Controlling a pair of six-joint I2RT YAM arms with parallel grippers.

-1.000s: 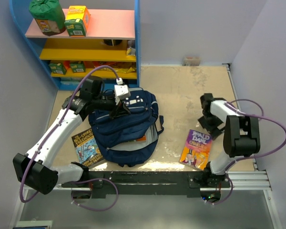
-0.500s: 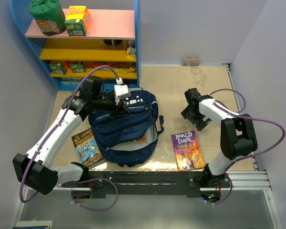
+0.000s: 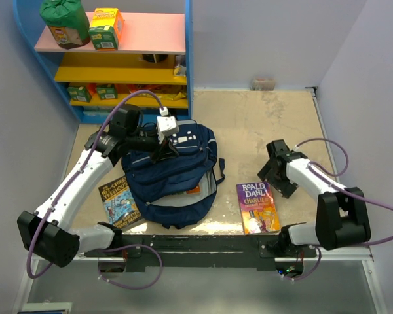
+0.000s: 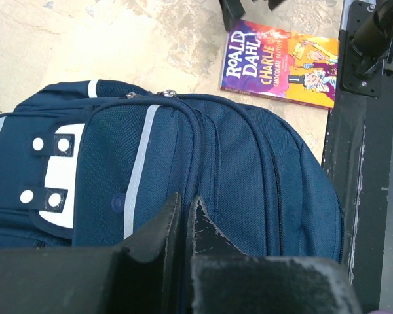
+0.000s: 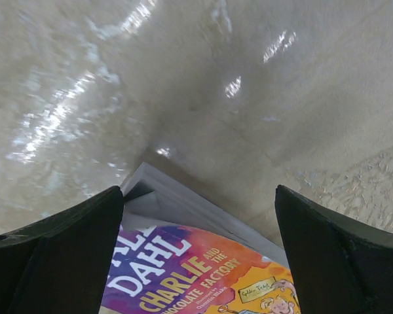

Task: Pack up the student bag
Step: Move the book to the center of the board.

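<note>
Navy fabric of the student bag [image 3: 173, 180] filled the centre-left of the top view, lying flat on the table [image 3: 249, 124]. The left gripper [image 3: 165, 150] sat at the bag's upper part with its jaws pressed together; whether they nipped any cloth was hard to tell. Right of centre, the right gripper [image 3: 275, 171] stood spread wide at the top edge of the purple Roald Dahl book [image 3: 257, 208].

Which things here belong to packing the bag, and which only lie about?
Job: navy-blue fabric backpack; purple-and-yellow Roald Dahl paperback by the open right gripper; probably the blue-and-yellow paperback left of it.
Lying about: green pouch and yellow-green carton on the pink shelf.
</note>
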